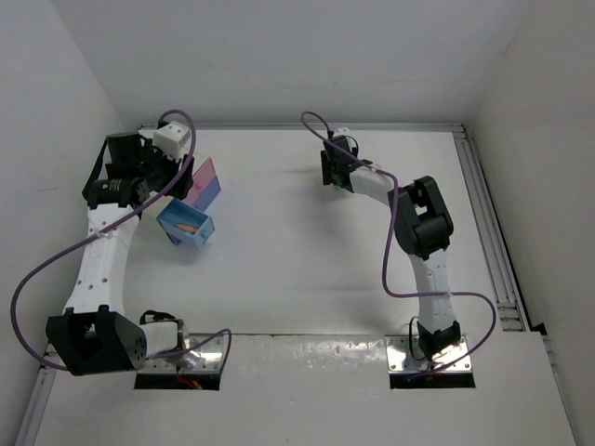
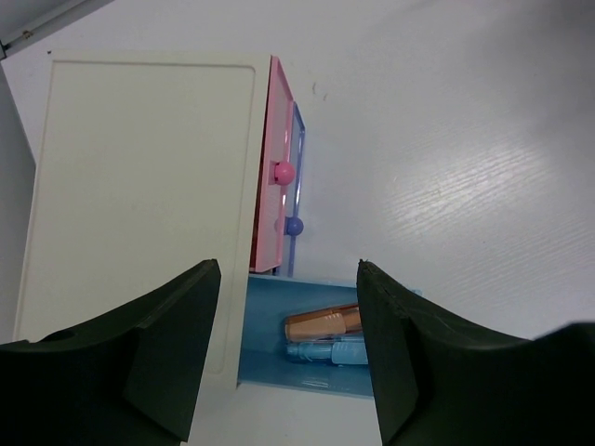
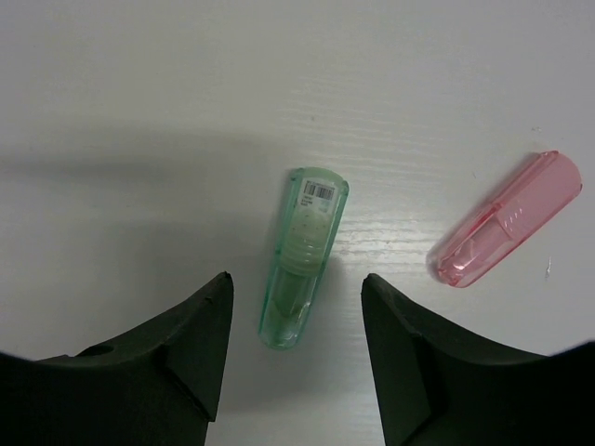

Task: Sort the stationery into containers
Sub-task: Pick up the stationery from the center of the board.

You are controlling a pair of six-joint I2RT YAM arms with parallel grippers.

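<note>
blue box (image 2: 265,339) lies under my left gripper (image 2: 286,269) and holds two pieces: an orange piece (image 2: 321,323) and a light-blue piece (image 2: 327,351), side by side and touching. pink box (image 2: 270,167) stands just beyond it, seen edge-on; i cannot tell its contents. my left fingers are spread wide with nothing between them.

my right gripper (image 3: 296,279) is also spread wide and empty. it straddles a green piece (image 3: 302,255) lying flat on the table (image 3: 139,93), with both pads apart from it. a pink piece (image 3: 507,220) lies near it, not touching, also loose on the table.

finding: the task is partly done. two pieces are boxed and at least two are left out. i cannot tell whether any of the pieces are pens, so i cannot say whether the pens are sorted.

on the views: the overhead shows my left arm (image 1: 102,251) at the far left over the boxes and my right arm (image 1: 423,223) well apart at the far middle. it shows a spot of orange in the blue box, but not the light-blue piece. the green and pink pieces are hidden there; only the right wrist view shows them. only the left wrist view shows a white panel (image 2: 139,186) beside the pink box, and i cannot tell what it is.
</note>
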